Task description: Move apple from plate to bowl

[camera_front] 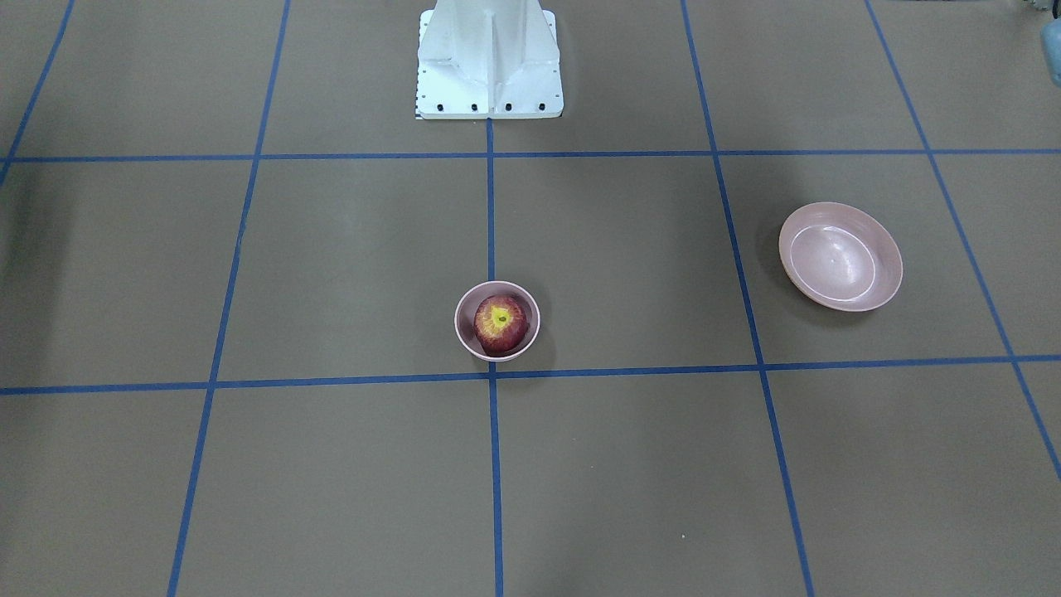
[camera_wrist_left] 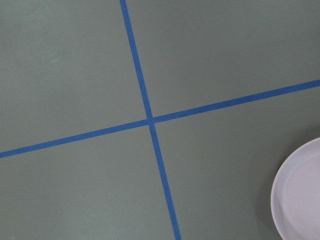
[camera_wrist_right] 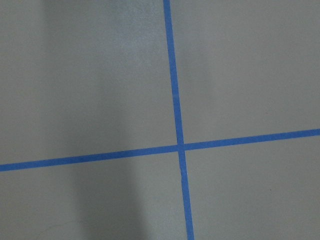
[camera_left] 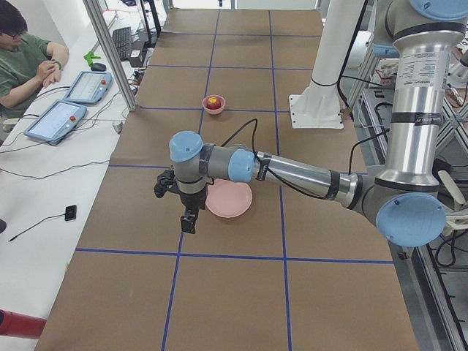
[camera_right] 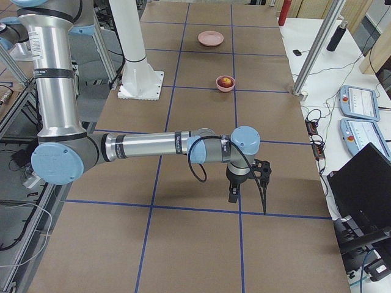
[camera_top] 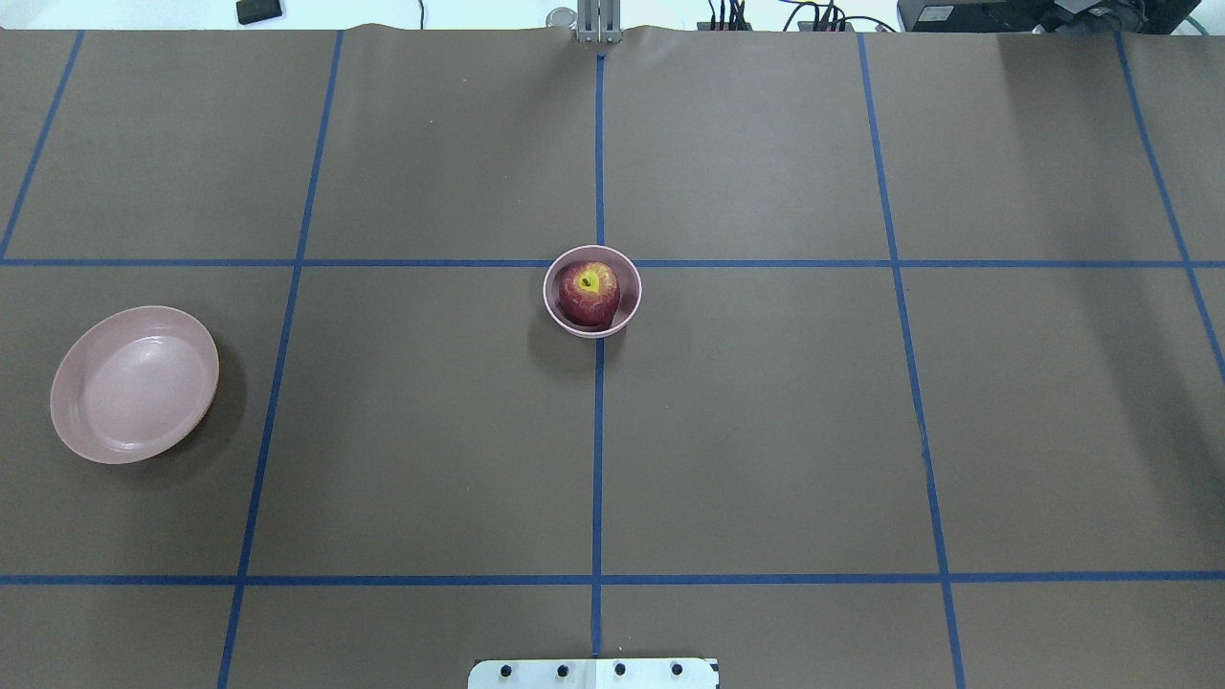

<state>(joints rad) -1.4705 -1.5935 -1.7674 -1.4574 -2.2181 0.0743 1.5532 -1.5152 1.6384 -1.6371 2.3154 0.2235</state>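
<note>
The dark red apple (camera_front: pixel 501 322) with a yellow-green stem patch sits inside the small deep pink bowl (camera_front: pixel 465 308) at the table's middle; both also show in the overhead view, the apple (camera_top: pixel 588 292) in the bowl (camera_top: pixel 629 304). The wide pink plate (camera_top: pixel 134 385) lies bare on the robot's left side. My left gripper (camera_left: pixel 189 221) hangs above the table just beside the plate (camera_left: pixel 232 202), whose edge shows in the left wrist view (camera_wrist_left: pixel 300 200). My right gripper (camera_right: pixel 233 194) hangs over bare table, far from the bowl (camera_right: pixel 225 86). Both grippers are open.
The white robot base (camera_front: pixel 489 62) stands at the table's edge. Blue tape lines (camera_top: pixel 598 431) divide the brown table into squares. An operator (camera_left: pixel 22 58) sits by two teach pendants (camera_left: pixel 73 99) beyond the far edge. A metal frame post (camera_left: pixel 110 51) stands there too.
</note>
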